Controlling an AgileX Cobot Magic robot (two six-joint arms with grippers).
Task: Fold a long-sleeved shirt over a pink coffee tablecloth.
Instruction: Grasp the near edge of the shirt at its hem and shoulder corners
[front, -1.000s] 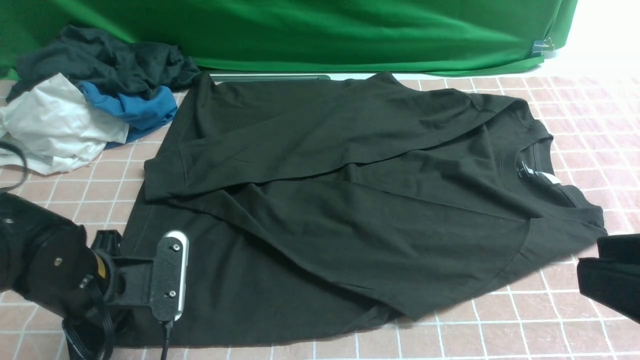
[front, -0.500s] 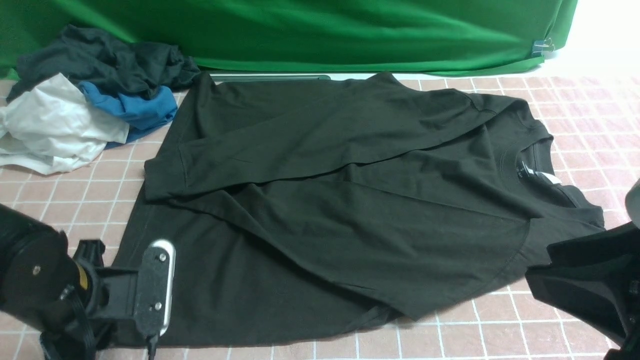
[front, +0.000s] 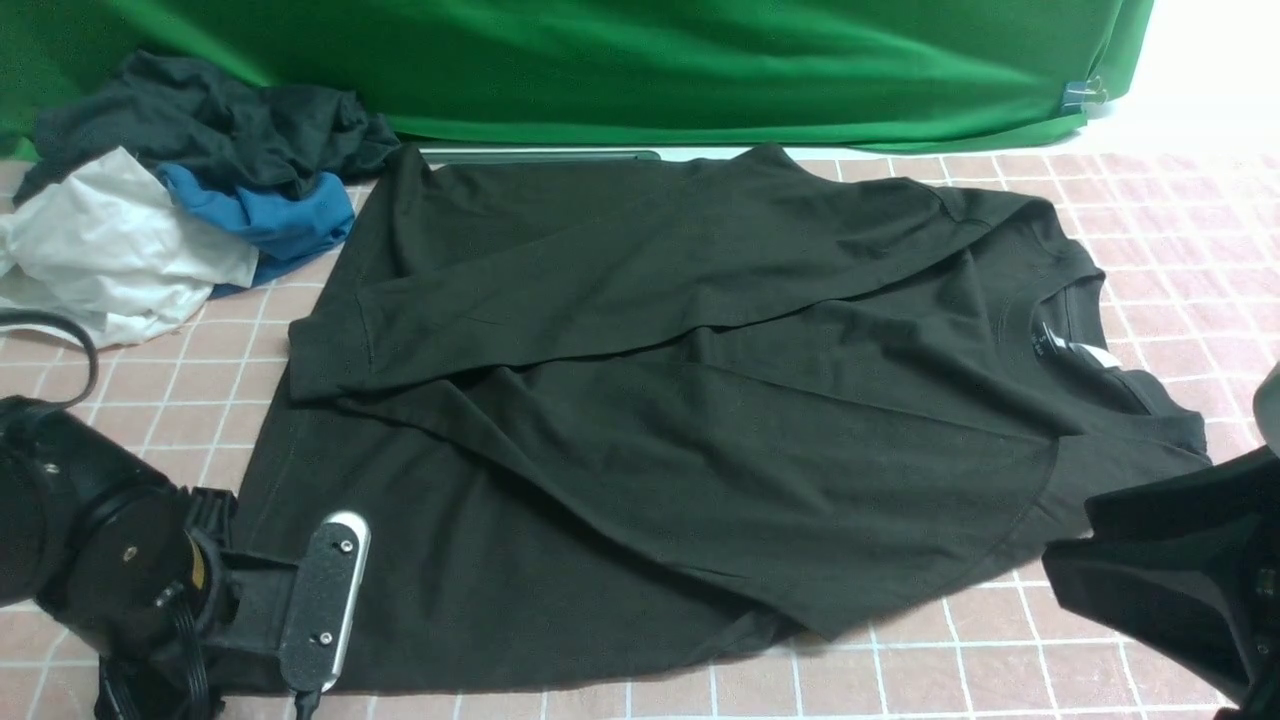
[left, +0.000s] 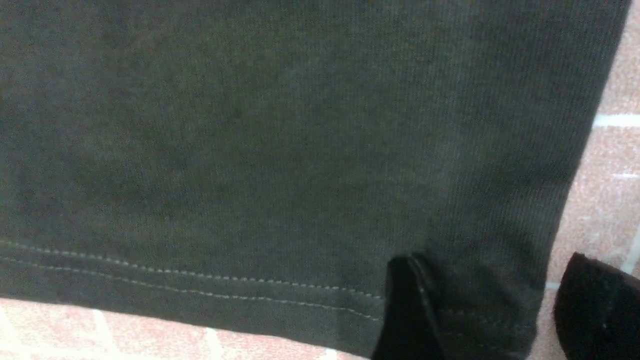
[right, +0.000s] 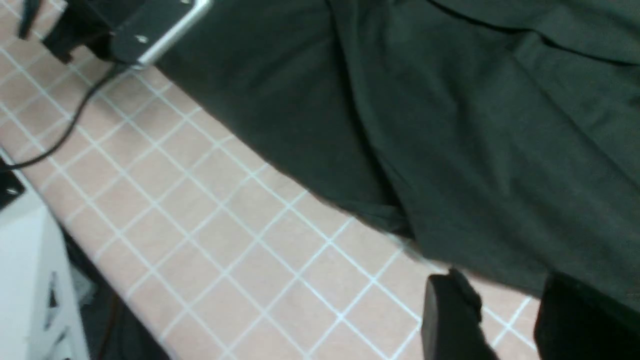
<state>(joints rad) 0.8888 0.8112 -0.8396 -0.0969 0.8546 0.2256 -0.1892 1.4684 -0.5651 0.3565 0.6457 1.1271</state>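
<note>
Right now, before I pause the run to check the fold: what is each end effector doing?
Left end effector: open, straddling the hem corner of the long-sleeved shirt, gripping nothing.
Right end effector: open, empty, at the shirt's edge.

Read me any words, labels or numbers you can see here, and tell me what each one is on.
No text here can be read.
On the white neck label inside the long-sleeved shirt collar: too small and blurred to read.

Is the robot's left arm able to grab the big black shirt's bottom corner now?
Probably yes: the left gripper is open astride the stitched hem corner of the black cotton long-sleeved shirt, over the pink checked tablecloth, with the corner between its fingers.
</note>
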